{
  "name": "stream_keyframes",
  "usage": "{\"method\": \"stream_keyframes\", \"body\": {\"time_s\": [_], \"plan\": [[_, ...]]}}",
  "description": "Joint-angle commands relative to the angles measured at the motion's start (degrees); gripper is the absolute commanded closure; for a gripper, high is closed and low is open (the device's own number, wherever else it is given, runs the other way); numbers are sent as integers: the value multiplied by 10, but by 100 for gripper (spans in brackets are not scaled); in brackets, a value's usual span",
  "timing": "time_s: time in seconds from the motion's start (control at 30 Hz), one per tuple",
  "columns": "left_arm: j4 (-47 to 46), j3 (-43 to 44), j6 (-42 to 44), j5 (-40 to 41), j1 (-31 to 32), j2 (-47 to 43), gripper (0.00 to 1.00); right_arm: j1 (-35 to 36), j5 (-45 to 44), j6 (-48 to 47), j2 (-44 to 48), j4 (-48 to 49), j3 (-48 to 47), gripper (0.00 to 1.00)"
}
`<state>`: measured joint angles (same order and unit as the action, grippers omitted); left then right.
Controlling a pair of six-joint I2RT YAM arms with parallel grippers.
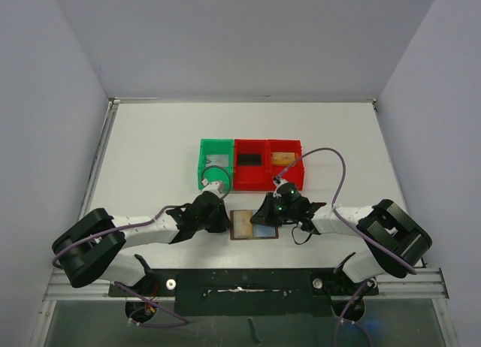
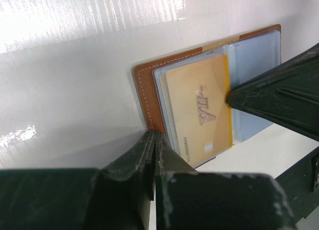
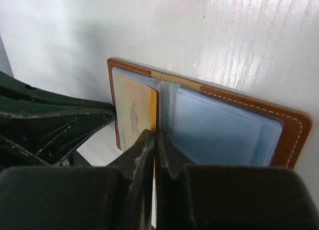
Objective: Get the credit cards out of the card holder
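Left fingers (image 2: 137, 158) are pinched shut right on the stitched brown rim of the card holder (image 2: 145, 93), bottom middle of the left wrist view. Right fingers (image 3: 137, 155) are squeezed shut on the free edge of the gold card (image 3: 133, 110), and you can see a sliver of gold between them. The holder lies open and flat on the table (image 1: 150, 137), middle of the top view between the two arms, just below the row of bins (image 1: 251, 165).

So you're at the pull, I'd say. Draw the card straight along its sleeve toward the fold, low and level, and let the left side anchor the leather. Lift or twist and the whole holder probably comes along. The grip looks thin, edge only, so go slow.

Room-wise, both sets of fingers sit close together over the holder, so back the right one off toward the right of the top view. The bins are near, just above, so don't swing up that way. There's bare table far left and far right.
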<state>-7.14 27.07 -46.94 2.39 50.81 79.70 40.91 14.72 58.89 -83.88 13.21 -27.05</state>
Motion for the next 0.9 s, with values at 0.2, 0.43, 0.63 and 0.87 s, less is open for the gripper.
{"method": "stream_keyframes", "body": {"time_s": [0.2,0.43,0.63,0.87], "plan": [[-9,-9,-23,32,4,-35,100,-12,14,-6,37,11,10,100],[37,-6,-39,67,4,-59,94,-12,1,-9,46,-7,9,100],[-14,-17,-40,34,9,-111,70,-1,11,-12,27,-4,-7,89],[-69,-18,-29,-16,11,-85,66,6,12,-12,2,-2,-22,85]]}}
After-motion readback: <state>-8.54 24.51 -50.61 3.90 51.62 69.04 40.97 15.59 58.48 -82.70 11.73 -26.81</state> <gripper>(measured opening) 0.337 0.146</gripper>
